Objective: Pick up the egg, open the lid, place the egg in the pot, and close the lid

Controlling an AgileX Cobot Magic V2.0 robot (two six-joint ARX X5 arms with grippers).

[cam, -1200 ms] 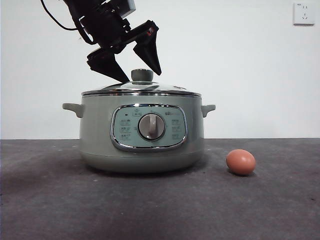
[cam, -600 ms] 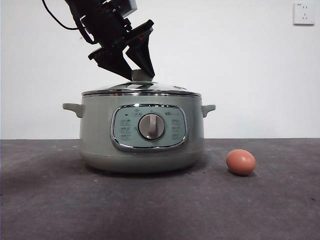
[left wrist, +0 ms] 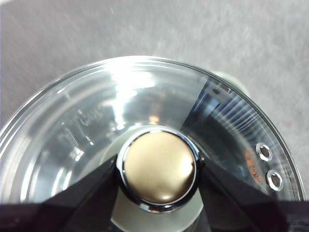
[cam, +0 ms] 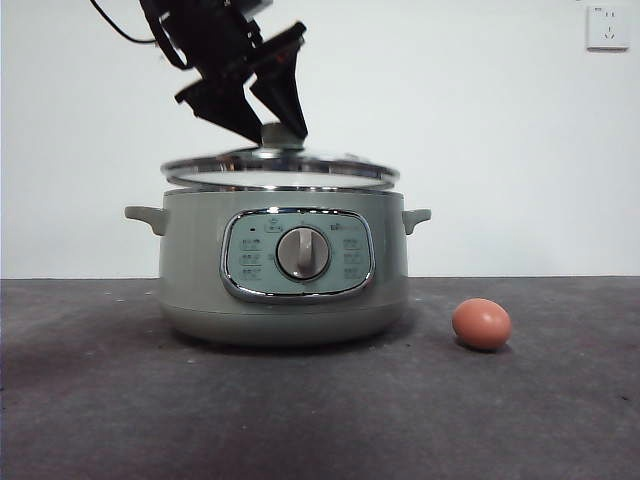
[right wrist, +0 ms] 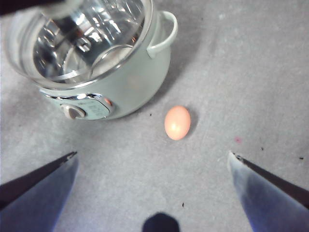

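Now: left tool clamped on round clear glass lid's knob, lid just above sage-green electric pot | right tool apart, high above | reddish-brown oval egg on grey surface beside pot

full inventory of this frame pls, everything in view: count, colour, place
pot: 1, sage green with chrome-framed panel and silver dial, standing on the table, centre-left in the front view
lid: 1, clear glass with metal rim, held just above the pot's rim by its knob
knob: 1, on top of the lid, between the left jaws
egg: 1, reddish-brown, lying on the table beside the pot, apart from it
table: 1, dark grey surface
wall socket: 1, white, on the wall at the front view's top right
left gripper: 1, black, above the pot, jaws shut on the knob
right gripper: 1, jaws open, high above the egg, holding nothing
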